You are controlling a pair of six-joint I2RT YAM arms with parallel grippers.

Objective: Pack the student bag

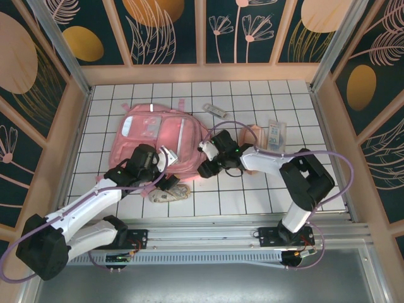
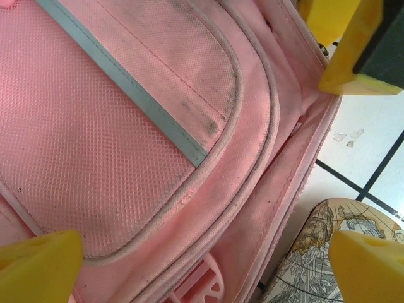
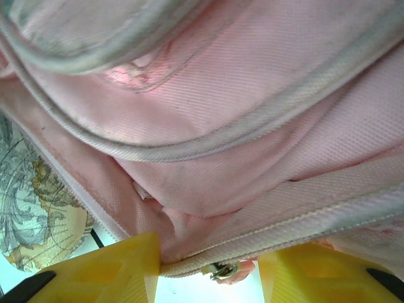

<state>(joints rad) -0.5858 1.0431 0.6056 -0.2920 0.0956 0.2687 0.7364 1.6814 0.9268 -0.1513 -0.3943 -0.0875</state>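
Observation:
The student bag (image 1: 158, 134) is a large pink backpack lying flat on the white tiled floor, left of centre. My left gripper (image 1: 165, 173) hovers over its near edge, open wide above the mesh front pocket (image 2: 95, 145) and the grey reflective strip (image 2: 126, 88), holding nothing. My right gripper (image 1: 205, 165) is at the bag's right side. Its yellow fingers (image 3: 120, 268) stand apart, with the bag's zipped edge (image 3: 284, 227) and a metal zip pull (image 3: 221, 271) lying between them.
A map-patterned pouch (image 1: 169, 191) lies on the tiles just in front of the bag, also seen in the left wrist view (image 2: 315, 252). A peach pouch (image 1: 259, 136), a small blue-and-white pack (image 1: 276, 134) and a small grey item (image 1: 214, 110) lie to the right. Wooden walls enclose the floor.

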